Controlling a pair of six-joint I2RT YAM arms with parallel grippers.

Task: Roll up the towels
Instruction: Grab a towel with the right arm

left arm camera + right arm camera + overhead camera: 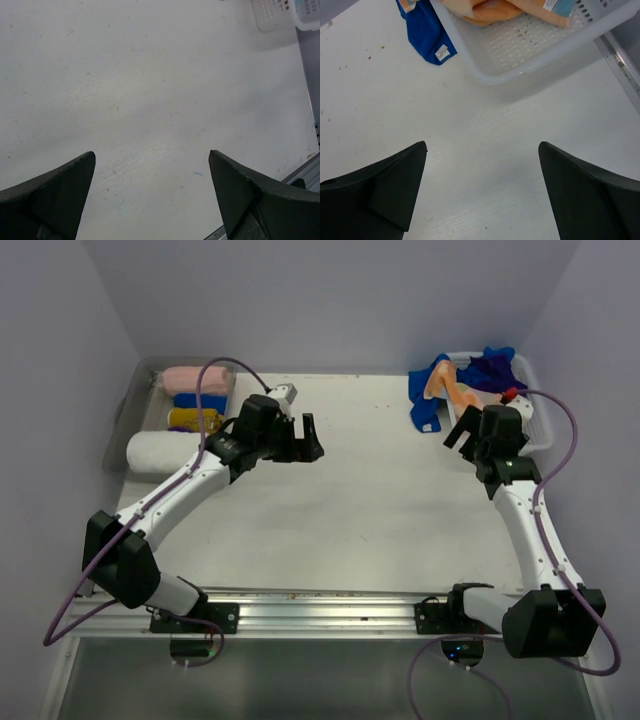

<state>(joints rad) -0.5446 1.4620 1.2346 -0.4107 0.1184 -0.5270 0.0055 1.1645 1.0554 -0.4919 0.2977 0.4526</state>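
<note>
- At the far right corner of the worktop (pixel 380 490), in the top view, a white basket (pixel 535 425) holds loose towels: a blue towel (pixel 428 400) hangs over its left rim, a peach towel (pixel 447 385) lies beside it, and a dark purple towel (pixel 492 368) is at the far side.
- At the far left, a grey tray (pixel 135 390) carries four rolled towels in a row: a pink roll (pixel 197 379) farthest, then a blue roll (pixel 200 400), a yellow roll (pixel 195 419), and a big white roll (pixel 165 452) nearest.
- The left hand (pixel 308 438) is over the bare worktop, near the tray. The right hand (pixel 462 435) is just beside the near left side of the basket.
- In the left wrist view, the left hand (pixel 151 155) has its fingers wide apart with nothing between them. Only the worktop is below, and a basket corner is at the top right.
- In the right wrist view, the right hand (pixel 482 145) is also fully spread and holds nothing. The blue towel hangs down to the worktop, showing a small white label (pixel 442 51), and the peach towel lies inside the basket.
</note>
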